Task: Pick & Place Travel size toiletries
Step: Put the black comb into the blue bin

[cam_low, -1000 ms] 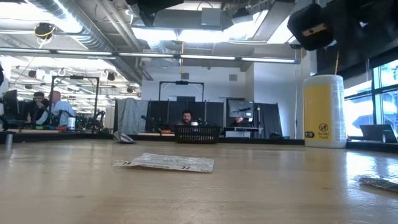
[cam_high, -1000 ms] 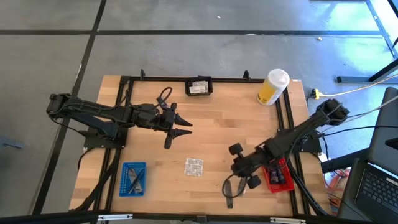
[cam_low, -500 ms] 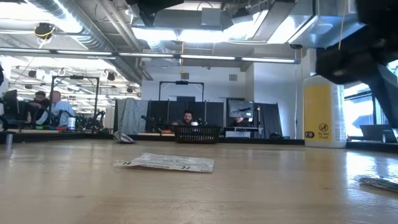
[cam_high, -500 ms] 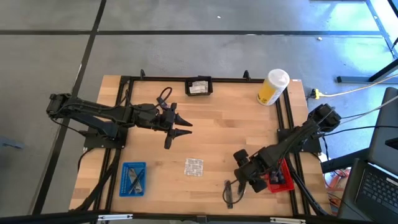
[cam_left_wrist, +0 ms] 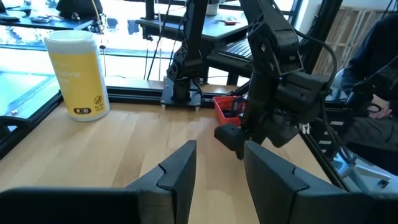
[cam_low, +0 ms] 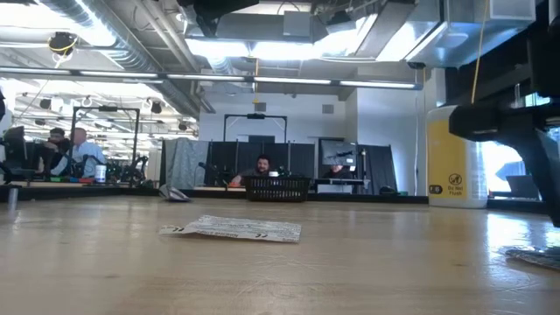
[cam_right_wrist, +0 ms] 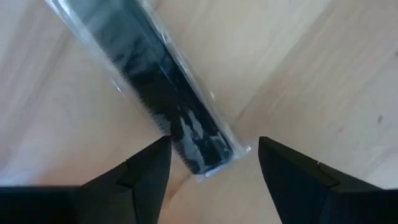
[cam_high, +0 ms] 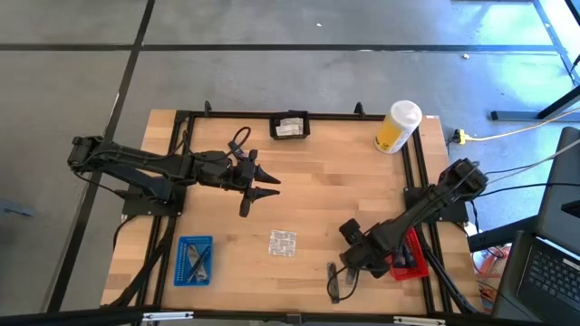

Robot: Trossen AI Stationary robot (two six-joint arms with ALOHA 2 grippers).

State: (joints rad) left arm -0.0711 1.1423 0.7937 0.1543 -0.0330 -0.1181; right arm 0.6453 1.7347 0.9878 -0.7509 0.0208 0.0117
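Robot lab / big open workroom. 2 dark arms w/ cables bolted to a wood table (cam_high: pixel 317 190) on a grey floor. Far back: people (cam_low: pixel 77 149) sit at desks, more black frames (cam_low: pixel 254 140), pipes + long lights on ceiling (cam_low: pixel 289 83).

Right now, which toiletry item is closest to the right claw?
The dark clear-wrapped stick, lying loose on the wood directly below the open right claw. The foil sachet sheet lies apart, toward the table's middle.

Foil sachets (cam_high: pixel 283 243) are lying flat mid-bench toward the front edge, and a dark comb in clear wrap (cam_right_wrist: pixel 165 106) is lying flat near the front-right corner.
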